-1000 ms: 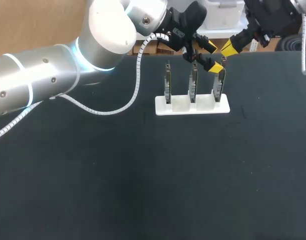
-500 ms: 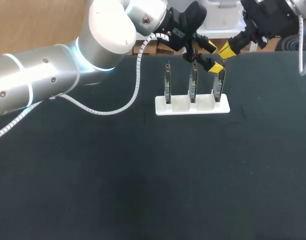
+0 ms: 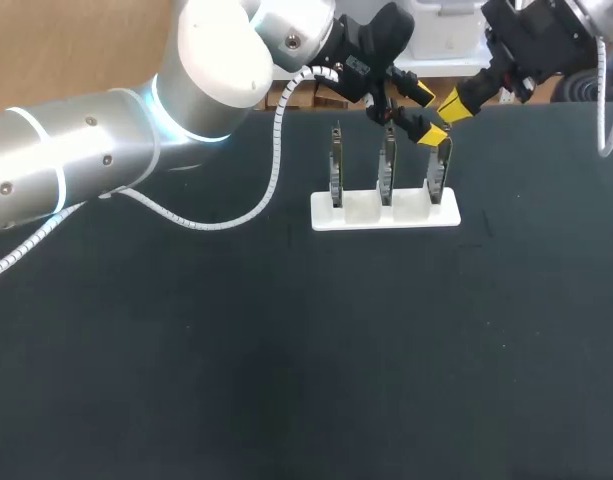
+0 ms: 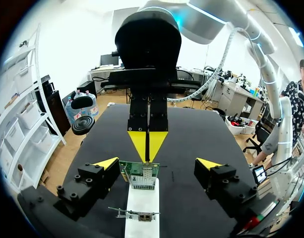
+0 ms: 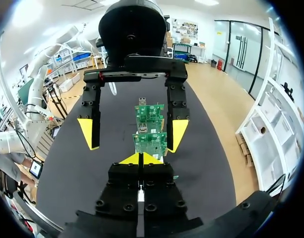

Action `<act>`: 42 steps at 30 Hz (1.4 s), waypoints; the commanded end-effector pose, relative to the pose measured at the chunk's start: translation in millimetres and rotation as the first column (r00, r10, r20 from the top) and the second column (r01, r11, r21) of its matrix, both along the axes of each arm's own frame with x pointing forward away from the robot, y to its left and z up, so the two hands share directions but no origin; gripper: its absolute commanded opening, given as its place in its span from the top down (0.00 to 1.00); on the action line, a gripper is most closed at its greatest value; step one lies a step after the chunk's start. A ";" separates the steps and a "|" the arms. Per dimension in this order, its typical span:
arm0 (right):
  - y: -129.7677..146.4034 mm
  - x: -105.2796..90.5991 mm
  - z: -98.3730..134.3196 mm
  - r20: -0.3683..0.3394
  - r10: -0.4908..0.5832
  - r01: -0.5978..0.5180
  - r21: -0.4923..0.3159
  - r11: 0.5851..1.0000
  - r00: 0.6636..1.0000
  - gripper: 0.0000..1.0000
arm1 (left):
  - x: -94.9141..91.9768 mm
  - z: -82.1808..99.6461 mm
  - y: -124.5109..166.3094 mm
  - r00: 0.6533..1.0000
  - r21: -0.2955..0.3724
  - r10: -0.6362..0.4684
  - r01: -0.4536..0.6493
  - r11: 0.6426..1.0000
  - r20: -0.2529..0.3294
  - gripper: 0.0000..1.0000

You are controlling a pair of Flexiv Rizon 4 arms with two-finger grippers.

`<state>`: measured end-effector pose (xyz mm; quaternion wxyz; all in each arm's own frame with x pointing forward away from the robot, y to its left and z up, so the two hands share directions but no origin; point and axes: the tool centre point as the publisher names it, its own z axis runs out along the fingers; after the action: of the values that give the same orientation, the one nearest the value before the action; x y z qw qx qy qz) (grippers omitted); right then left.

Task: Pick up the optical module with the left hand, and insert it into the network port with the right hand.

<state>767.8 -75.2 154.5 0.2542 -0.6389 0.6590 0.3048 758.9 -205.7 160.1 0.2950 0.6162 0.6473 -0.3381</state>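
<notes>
Nearest, the dark table [image 3: 286,380], with the left arm [image 3: 86,150] entering from 9 o'clock and stretching toward 1 o'clock. Farther on, between 12 and 1 o'clock from the table's middle, a white holder [image 3: 386,212] carrying three green boards on edge: left board [image 3: 336,165], middle board [image 3: 388,165] and right board [image 3: 438,172], each upright in its own slot. Any print on them too small to read. Over the right board, the left claw [image 3: 427,113], spread wide open, one yellow tip on each side of that board and touching neither face, as seen from both wrists. On that board's face, a ribbed silver block, seemingly the network port [image 4: 142,182]. Just beyond, the right claw [image 3: 452,103], coming in from 1 o'clock, its yellow tips pressed together with no gap and set at the right board's top edge, between the left claw's open tips. Optical module not made out in any view, impossible to tell apart from the boards' metal parts. Compared with a second ago: right claw lowered slightly toward the right board's top edge; left claw, white holder and boards unmoved.
</notes>
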 end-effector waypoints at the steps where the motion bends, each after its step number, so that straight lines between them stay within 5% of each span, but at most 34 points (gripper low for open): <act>1: -1.8 2.9 -1.7 -0.006 0.001 -0.001 0.003 1.000 1.000 1.00 | 2.0 0.2 -0.8 1.000 0.004 -0.003 0.003 1.000 -0.002 0.00; 42: -0.2 1.7 -12.9 -0.054 0.008 -0.008 -0.002 1.000 0.999 1.00 | 2.0 0.2 -0.8 1.000 0.004 -0.003 0.003 1.000 -0.002 0.00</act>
<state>767.8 -75.8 144.6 0.2363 -0.6335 0.6634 0.3205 758.9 -205.7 160.1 0.2950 0.6162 0.6473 -0.3381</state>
